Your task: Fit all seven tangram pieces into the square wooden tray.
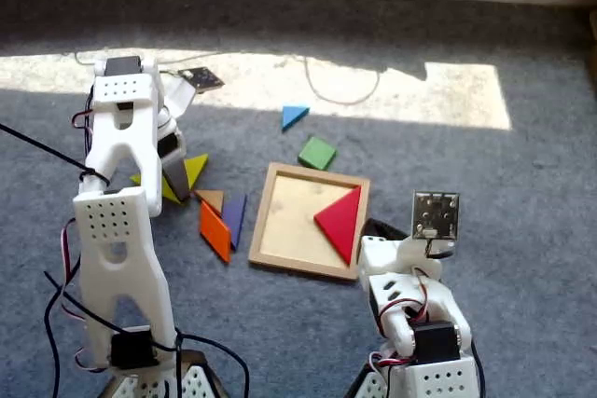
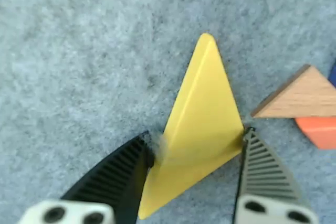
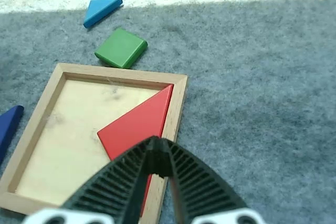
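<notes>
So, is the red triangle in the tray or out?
In: the red triangle lies flat inside the wooden tray, against one side of its rim.

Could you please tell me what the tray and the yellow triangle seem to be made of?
The tray looks like pale unpainted wood, with faint grain showing. The yellow triangle is probably painted wood with a smooth matte coat, but its core is hidden.

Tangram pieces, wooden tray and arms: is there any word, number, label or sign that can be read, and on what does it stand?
None can be read.
The wooden tray, the red triangle and the yellow triangle are plain.
The small dark board on the sunlit carpet is too small to tell any print.
</notes>
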You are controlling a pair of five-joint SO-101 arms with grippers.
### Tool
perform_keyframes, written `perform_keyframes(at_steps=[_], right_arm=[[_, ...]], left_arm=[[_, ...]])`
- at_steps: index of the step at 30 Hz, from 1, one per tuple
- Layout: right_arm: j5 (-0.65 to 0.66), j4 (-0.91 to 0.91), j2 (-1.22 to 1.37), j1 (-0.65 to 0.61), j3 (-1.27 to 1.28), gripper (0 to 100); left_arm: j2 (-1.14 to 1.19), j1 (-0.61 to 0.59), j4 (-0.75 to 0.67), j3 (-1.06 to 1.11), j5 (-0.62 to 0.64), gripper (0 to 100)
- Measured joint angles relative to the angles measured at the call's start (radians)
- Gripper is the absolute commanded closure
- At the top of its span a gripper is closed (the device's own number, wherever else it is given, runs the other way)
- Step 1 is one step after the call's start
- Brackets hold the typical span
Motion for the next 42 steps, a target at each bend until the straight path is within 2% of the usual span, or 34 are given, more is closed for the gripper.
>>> perform_keyframes(at_steps=[6,10,18,25,30,36,42], right_arm=[[0.0,0.0,0.0,0.0,0.0,97.8],[0.0,0.0,0.0,0.0,0.0,97.8],[0.0,0.0,0.0,0.0,0.0,97.8],[0.0,0.0,0.0,0.0,0.0,97.8],[0.0,0.0,0.0,0.0,0.0,97.8],[0.0,0.0,0.0,0.0,0.0,97.8],[0.0,0.0,0.0,0.014,0.0,97.8]], left_arm=[[-0.002,0.012,0.0,0.006,0.054,76],[-0.002,0.021,0.002,0.006,0.107,81],[-0.002,0.051,0.002,0.006,0.13,91],[-0.006,0.072,0.002,0.008,0.227,97],[-0.095,0.092,-0.006,0.028,0.285,100],[-0.31,0.19,-0.006,0.207,0.336,100],[-0.482,0.379,-0.015,0.341,0.463,100]])
